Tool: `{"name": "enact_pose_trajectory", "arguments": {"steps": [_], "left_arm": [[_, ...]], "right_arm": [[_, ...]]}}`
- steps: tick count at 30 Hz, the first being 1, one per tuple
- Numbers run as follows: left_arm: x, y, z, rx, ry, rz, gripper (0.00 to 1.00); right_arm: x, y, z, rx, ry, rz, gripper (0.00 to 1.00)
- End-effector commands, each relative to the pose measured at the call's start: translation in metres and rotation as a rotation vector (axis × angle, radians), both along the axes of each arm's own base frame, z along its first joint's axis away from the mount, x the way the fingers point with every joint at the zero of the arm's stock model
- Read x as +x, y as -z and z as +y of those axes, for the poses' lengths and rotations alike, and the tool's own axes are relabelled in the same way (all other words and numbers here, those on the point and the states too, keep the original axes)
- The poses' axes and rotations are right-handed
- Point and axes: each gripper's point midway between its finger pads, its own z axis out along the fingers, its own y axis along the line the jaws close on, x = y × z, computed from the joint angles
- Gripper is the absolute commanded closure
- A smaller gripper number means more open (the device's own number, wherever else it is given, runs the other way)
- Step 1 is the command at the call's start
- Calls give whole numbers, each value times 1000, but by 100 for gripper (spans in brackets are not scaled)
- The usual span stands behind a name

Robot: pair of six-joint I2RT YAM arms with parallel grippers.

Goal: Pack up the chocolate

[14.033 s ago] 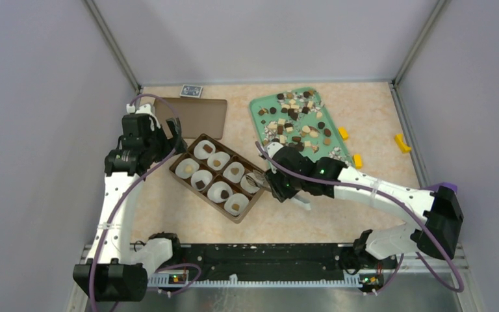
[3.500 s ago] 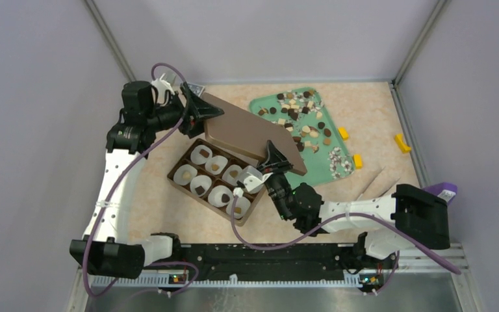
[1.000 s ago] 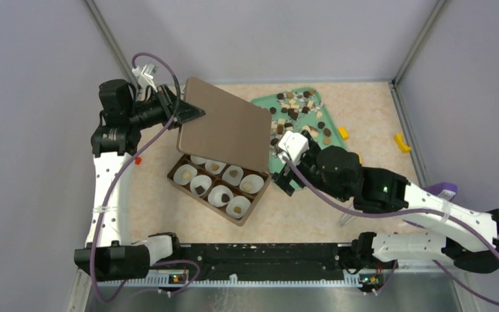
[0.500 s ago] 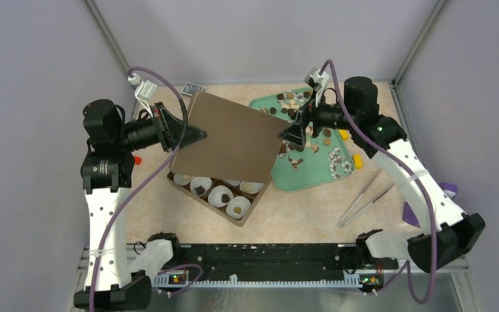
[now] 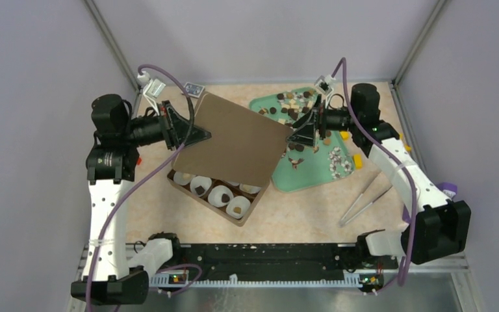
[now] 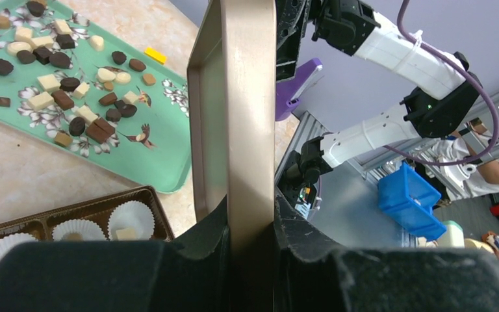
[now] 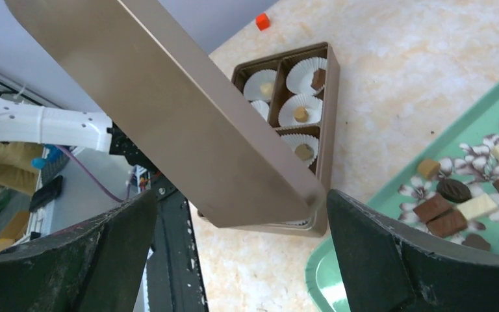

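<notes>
My left gripper point(image 5: 191, 133) is shut on the left edge of the brown box lid point(image 5: 234, 140), holding it tilted over the box point(image 5: 247, 214). In the left wrist view the lid's rim point(image 6: 250, 97) stands pinched between my left gripper point(image 6: 250, 227). The box holds white paper cups, some showing a piece of chocolate point(image 7: 304, 151). My right gripper point(image 5: 302, 133) stands open at the lid's right corner. The lid point(image 7: 182, 110) reaches between the wide fingers of that gripper point(image 7: 240, 195), apart from both. Loose chocolate point(image 5: 292, 107) lies scattered on the green tray point(image 5: 299, 179).
Metal tweezers point(image 5: 364, 198) lie on the table right of the green tray. Small yellow blocks point(image 5: 357, 159) sit by the tray's right side. A card packet point(image 5: 193, 89) lies at the back wall, and a small red piece point(image 5: 137, 160) by the left arm.
My right arm has swung up from beside the box to the lid's right corner, and its jaws have spread wider. The left gripper has closed on the lid and lifted it off the table.
</notes>
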Motion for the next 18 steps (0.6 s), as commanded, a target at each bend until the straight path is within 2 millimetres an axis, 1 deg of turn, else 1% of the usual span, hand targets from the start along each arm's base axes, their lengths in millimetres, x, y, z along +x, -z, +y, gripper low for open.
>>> {"name": "enact_pose_trajectory", "arguments": {"steps": [1, 2, 3, 4, 6, 8, 11, 13, 18], "left_arm": [[-13, -4, -4, 14, 55, -83, 100], [-16, -5, -5, 13, 59, -88, 100], [-17, -5, -5, 13, 58, -89, 100], [-17, -5, -5, 13, 53, -90, 100], [-18, -5, -5, 12, 56, -85, 100], [-17, -5, -5, 10, 56, -76, 100], [-18, -6, -5, 6, 66, -73, 100], [-19, -8, -6, 4, 71, -79, 100], [-17, -9, -7, -10, 99, -64, 100]], "right_arm": [[-4, -33, -2, -45, -94, -212, 1], [-1, -34, -1, -64, -109, -228, 1], [-2, -34, 1, -59, -153, -230, 1], [-7, -39, 5, -31, -217, -236, 1], [-9, -44, 11, 32, -308, -226, 1], [-10, -45, 18, 89, -386, -200, 1], [-13, -41, 27, 130, -457, -151, 1], [-15, -38, 32, 138, -467, -128, 1], [-31, -26, 39, 170, -538, -133, 1]]}}
